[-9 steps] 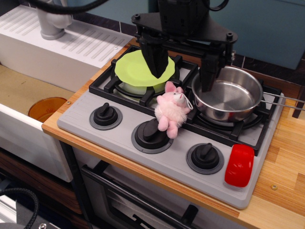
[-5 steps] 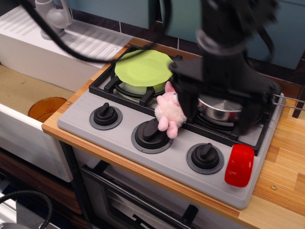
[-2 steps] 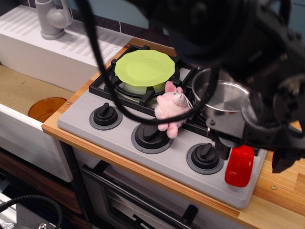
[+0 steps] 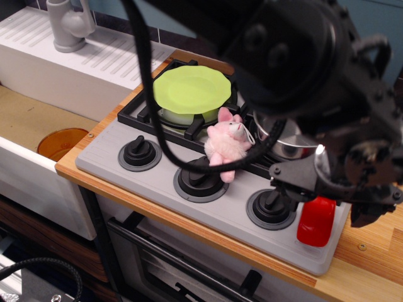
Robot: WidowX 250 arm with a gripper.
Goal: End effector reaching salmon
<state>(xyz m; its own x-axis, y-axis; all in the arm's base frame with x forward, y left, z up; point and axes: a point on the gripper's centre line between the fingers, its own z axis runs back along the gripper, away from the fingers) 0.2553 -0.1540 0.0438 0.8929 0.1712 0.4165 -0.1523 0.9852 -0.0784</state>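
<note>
White sink unit with a grey faucet (image 4: 68, 25) at far left; orange bowl (image 4: 61, 142) low beside the bench (image 4: 371, 264); grey toy stove (image 4: 208, 207) on the wooden bench, three black knobs along its front, left knob (image 4: 139, 153), middle knob (image 4: 200, 177), right knob (image 4: 272, 207); lime green plate (image 4: 191, 89) on the back-left burner; pink plush animal (image 4: 225, 146) lying over the grate edge, feet touching the middle knob; steel pan (image 4: 291, 139) on the right burner, mostly hidden by the arm.

Salmon (image 4: 315, 221) sits on the stove's front right corner, just beside the right knob; only its lower part shows, the black wrist covers the top; gripper (image 4: 327, 202) hangs right over it, close to touching; fingers open.

Handling, as a guess: salmon looks like hard glossy plastic, light, stiff, probably slippery; rounded corners give poor purchase, so best pinched across the two long flat sides near the middle, not at the ends; it lies near the stove edge, a nudge could push it off onto the bench.

No brands, labels or readable writing anywhere.
</note>
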